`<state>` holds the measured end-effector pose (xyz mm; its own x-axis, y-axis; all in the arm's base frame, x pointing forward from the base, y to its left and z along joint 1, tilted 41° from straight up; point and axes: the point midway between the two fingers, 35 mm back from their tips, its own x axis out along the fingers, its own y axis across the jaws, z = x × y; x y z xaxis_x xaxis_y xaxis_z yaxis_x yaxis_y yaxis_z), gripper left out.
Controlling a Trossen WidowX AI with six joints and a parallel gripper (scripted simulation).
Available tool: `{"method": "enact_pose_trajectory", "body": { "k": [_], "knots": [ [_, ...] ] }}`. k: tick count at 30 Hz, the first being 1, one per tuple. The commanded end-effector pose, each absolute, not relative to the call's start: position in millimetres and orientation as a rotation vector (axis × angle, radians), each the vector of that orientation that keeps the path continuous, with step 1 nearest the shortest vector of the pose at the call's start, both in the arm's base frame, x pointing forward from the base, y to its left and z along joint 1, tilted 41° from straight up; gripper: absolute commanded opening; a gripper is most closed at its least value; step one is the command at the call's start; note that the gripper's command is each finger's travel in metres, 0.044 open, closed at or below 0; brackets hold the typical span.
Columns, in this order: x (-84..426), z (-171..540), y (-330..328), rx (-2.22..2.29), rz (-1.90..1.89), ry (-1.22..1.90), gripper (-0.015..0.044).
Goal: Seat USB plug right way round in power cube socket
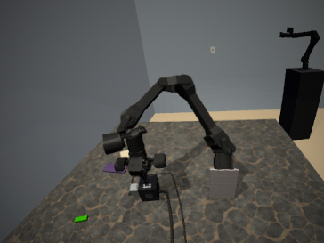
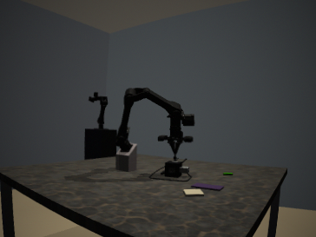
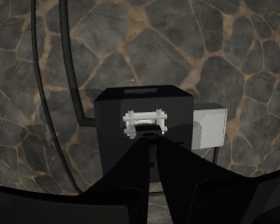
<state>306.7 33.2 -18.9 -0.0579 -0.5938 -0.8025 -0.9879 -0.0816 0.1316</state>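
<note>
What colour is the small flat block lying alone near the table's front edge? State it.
Bright green: the small flat block shows best in the top view, on the dark stone-patterned table.

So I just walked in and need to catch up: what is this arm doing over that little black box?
The single arm reaches straight down over the black power cube on the table. Its gripper is shut on the USB plug, right above the white-framed socket on the cube's top. The plug itself is hidden between the dark fingers. A cable trails off the cube. Nothing has been released.
</note>
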Motion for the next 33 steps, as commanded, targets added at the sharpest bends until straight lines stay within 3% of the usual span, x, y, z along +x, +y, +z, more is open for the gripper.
{"method": "enact_pose_trajectory", "body": {
  "k": [1,33],
  "knots": [
    [306.3,-19.9,32.9,-1.713,1.015,1.686,0.0000],
    [306.1,-22.8,30.4,-1.713,1.015,1.686,0.0000]
  ]
}}
